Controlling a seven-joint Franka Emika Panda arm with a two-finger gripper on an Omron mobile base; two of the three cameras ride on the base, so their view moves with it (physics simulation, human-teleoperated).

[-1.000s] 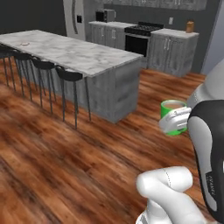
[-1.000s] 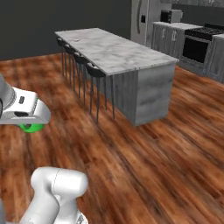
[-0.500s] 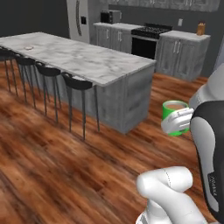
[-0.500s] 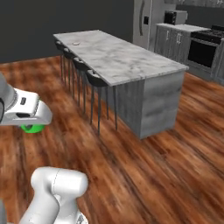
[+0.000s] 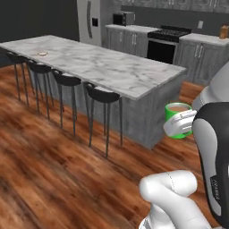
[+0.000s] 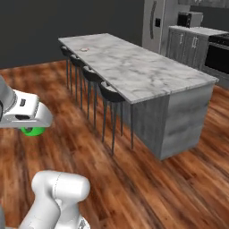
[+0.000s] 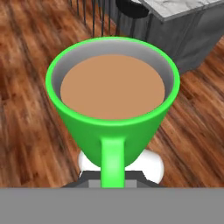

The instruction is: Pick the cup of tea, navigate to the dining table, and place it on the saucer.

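Wood floor w/ the dining table ahead of me. Saucer sits at its far end. My gripper is clamped on the cup of tea, well short of the table.

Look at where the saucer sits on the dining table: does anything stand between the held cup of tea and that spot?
Yes. The cup of tea is held low over the wood floor. The saucer lies at the dining table's far end. The table's near grey end and a row of black stools stand between.
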